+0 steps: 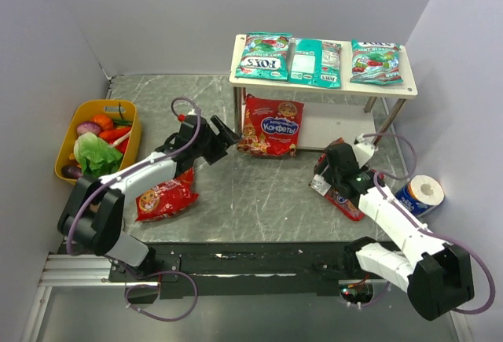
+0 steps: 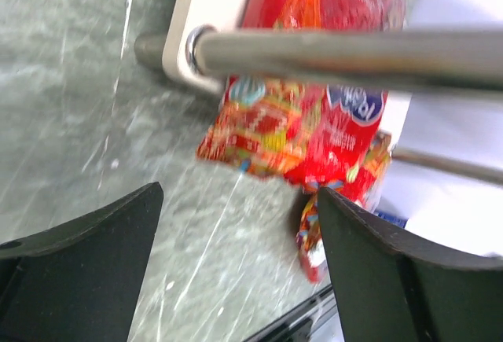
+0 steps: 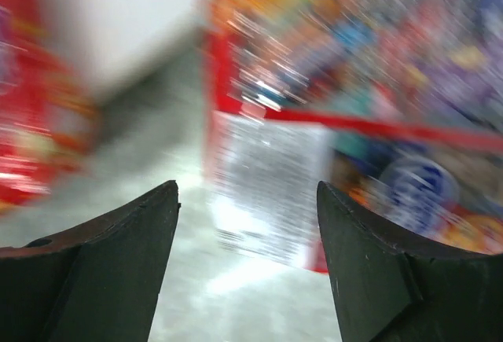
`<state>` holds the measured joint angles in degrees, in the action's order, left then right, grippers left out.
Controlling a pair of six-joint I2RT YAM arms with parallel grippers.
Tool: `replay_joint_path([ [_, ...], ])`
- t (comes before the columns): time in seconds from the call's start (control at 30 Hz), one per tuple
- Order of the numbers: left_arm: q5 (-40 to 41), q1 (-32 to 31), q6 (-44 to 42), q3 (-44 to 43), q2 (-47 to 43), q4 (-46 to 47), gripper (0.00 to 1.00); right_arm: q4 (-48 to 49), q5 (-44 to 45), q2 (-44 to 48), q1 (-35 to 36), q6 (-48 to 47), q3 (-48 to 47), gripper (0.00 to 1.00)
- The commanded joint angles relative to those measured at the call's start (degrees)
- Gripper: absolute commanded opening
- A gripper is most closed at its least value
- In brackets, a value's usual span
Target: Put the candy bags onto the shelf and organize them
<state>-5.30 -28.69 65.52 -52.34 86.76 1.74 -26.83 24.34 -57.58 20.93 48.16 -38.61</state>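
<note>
Three teal-green candy bags (image 1: pixel 264 55) (image 1: pixel 314 62) (image 1: pixel 376 61) lie side by side on the shelf's top board (image 1: pixel 314 88). One red bag (image 1: pixel 271 126) stands leaning at the front of the lower board. My left gripper (image 1: pixel 226 134) is open and empty just left of it; in the left wrist view it (image 2: pixel 240 200) faces that red bag (image 2: pixel 306 122) behind a shelf leg (image 2: pixel 354 55). A second red bag (image 1: pixel 165 196) lies under my left arm. My right gripper (image 1: pixel 324 175) is open over the third red bag (image 1: pixel 344 196), which shows blurred in the right wrist view (image 3: pixel 275 193).
A yellow tub (image 1: pixel 130 149) of toy vegetables stands at the left wall. A blue-and-white roll (image 1: pixel 420 193) sits at the right wall next to my right arm. Grey walls close in the marbled table (image 1: pixel 251 193) on three sides.
</note>
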Motion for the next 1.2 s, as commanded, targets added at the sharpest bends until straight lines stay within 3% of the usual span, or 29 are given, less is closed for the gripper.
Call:
replay_joint_path([
  [0.0, -2.16, -0.32, -5.74, 1.88, -5.63, -1.56, 0.86, -8.41, 3.09, -1.21, 0.25, 0.53, 2.05, 0.79],
  [0.2, -4.10, -0.40, -9.79, 2.85, -8.18, -4.11, 0.88, -9.74, 0.45, -15.97, 0.60, -2.01, -3.22, 0.80],
  [0.27, -4.37, -0.32, -10.58, 2.94, -8.36, -4.72, 0.87, -8.94, -0.08, -19.05, 1.30, -2.19, -3.93, 0.75],
  [0.37, -4.37, -0.23, -12.07, 2.85, -8.80, -5.69, 0.87, -6.66, -2.35, -19.50, 2.19, -2.98, -3.67, 0.54],
  [0.4, -4.37, -0.32, -12.69, 2.68, -8.98, -6.04, 0.87, -6.40, -2.80, -19.41, 2.27, -3.33, -3.32, 0.41],
  [0.47, -4.54, -0.32, -13.31, 2.68, -9.33, -6.57, 0.86, -5.87, -4.38, -18.88, 2.54, -3.60, -2.79, 0.23],
  [0.5, -4.63, -0.32, -13.83, 2.68, -9.50, -6.75, 0.86, -5.78, -4.65, -18.53, 2.89, -3.69, -2.61, 0.02],
  [0.8, -6.91, -0.32, -14.45, 4.96, -10.29, -6.31, 0.84, -6.65, -9.31, -8.95, 9.74, -3.77, -3.31, 0.00],
  [0.83, -7.09, -0.32, -14.28, 5.31, -10.38, -6.05, 0.84, -6.83, -8.87, -8.52, 10.01, -3.95, -3.31, 0.00],
  [0.87, -7.18, -0.32, -14.10, 5.84, -10.47, -5.87, 0.84, -6.83, -8.26, -8.69, 10.18, -4.21, -3.14, 0.10],
  [0.9, -7.53, -0.32, -14.01, 6.10, -10.65, -5.43, 0.84, -6.75, -7.38, -8.86, 10.27, -4.74, -2.96, 0.42],
  [0.93, -7.53, -0.32, -13.84, 6.28, -10.73, -5.34, 0.84, -6.83, -6.16, -9.99, 10.36, -5.96, -2.96, 0.56],
  [1.0, -7.71, -0.32, -13.92, 6.46, -10.91, -5.34, 0.84, -6.40, -5.27, -11.84, 10.36, -7.99, -3.31, 0.73],
  [1.17, -7.53, -0.32, -14.45, 6.28, -11.09, -6.04, 0.84, -0.97, -2.63, -17.47, 11.33, -14.40, -3.75, 0.80],
])
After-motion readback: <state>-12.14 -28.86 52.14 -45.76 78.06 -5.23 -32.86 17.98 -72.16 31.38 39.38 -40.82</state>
